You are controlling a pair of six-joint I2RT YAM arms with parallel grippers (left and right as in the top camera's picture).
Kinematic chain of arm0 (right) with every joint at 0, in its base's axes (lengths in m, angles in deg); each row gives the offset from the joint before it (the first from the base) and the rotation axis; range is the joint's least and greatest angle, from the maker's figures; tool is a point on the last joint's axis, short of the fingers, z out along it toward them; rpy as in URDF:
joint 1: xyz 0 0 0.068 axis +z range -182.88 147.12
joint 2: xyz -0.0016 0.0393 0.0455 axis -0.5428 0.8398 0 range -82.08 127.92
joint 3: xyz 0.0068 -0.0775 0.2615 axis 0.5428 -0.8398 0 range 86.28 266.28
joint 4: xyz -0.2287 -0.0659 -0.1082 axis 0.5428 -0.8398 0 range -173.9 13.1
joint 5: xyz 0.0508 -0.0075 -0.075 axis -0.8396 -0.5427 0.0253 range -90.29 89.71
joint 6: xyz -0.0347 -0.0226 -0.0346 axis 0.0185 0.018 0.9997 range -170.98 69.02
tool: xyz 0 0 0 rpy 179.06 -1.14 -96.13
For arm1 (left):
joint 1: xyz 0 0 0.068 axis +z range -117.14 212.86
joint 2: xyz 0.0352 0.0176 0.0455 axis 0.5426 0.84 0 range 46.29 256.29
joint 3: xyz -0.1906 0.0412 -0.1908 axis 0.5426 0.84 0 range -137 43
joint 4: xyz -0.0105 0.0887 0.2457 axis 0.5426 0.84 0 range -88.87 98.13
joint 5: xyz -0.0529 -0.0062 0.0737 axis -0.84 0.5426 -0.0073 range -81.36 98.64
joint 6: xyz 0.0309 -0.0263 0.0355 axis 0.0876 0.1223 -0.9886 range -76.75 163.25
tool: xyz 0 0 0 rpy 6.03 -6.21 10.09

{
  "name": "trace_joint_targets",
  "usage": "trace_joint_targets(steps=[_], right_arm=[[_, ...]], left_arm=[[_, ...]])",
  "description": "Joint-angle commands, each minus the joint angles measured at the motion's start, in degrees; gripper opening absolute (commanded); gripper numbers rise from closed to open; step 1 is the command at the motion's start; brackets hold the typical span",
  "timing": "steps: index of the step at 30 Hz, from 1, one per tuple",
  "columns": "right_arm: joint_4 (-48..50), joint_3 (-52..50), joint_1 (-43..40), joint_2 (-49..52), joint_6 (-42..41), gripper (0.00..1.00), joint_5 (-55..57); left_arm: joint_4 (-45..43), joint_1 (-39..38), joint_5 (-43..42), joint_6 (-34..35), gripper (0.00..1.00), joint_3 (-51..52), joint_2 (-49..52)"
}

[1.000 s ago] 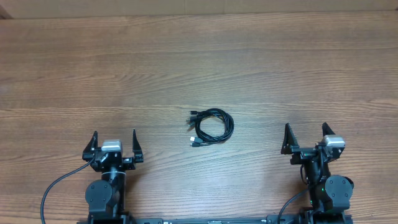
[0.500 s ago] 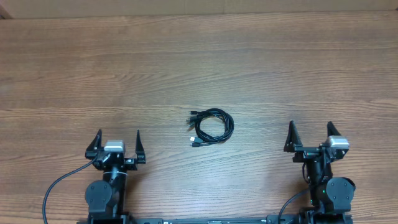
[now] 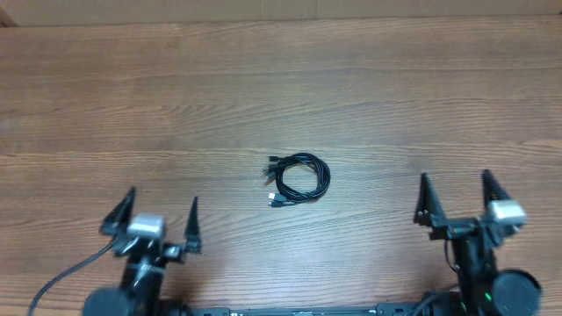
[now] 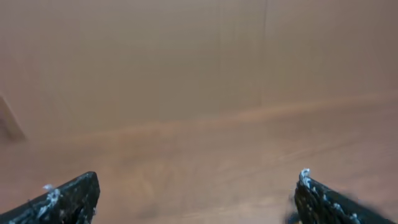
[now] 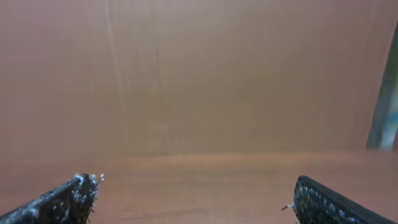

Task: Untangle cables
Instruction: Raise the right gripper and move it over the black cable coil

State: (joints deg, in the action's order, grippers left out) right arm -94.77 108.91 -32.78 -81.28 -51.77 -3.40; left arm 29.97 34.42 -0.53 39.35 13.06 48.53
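Lying near the middle of the brown wood-grain worktop (image 3: 263, 79), the thin black cables (image 3: 299, 178) form one small round coil, with a few short plug ends poking out at its 9 o'clock side. The left claw (image 3: 162, 197) sits toward the worktop's 7 o'clock edge, its two black fingers spread wide. The right claw (image 3: 455, 180) sits toward 5 o'clock, likewise spread wide. Both are well apart from the coil, which lies between them and further toward 12 o'clock. Each wrist view shows blurred wood between two parted, scuffed black fingertips (image 4: 68, 198).
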Motion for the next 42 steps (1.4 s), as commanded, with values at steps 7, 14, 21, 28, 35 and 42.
trace_joint_targets(steps=[7,14,21,28,35,42], right_arm=[[-17.73,23.08,0.15,0.63,-16.70,1.00,3.02],[-33.92,42.56,0.15,8.24,-18.64,1.00,-3.52],[-38.86,51.28,0.22,10.62,-18.73,1.00,-19.34],[-39.93,52.43,0.22,10.62,-18.75,1.00,-23.82],[-40.17,52.33,0.22,10.62,-20.44,1.00,-26.77],[-41.62,49.53,0.20,10.75,-20.65,0.95,-24.30]], left_arm=[[11.50,0.28,1.33,19.21,1.00,-17.29,8.00],[11.43,0.28,-14.60,19.34,0.99,-26.93,18.01],[10.58,0.28,-23.98,19.39,1.00,-28.83,19.61],[10.86,0.28,-29.38,19.34,1.00,-28.79,19.61],[11.87,0.28,-29.27,19.21,0.99,-28.06,19.71],[14.49,0.28,-30.80,20.85,0.99,-27.85,19.74]])
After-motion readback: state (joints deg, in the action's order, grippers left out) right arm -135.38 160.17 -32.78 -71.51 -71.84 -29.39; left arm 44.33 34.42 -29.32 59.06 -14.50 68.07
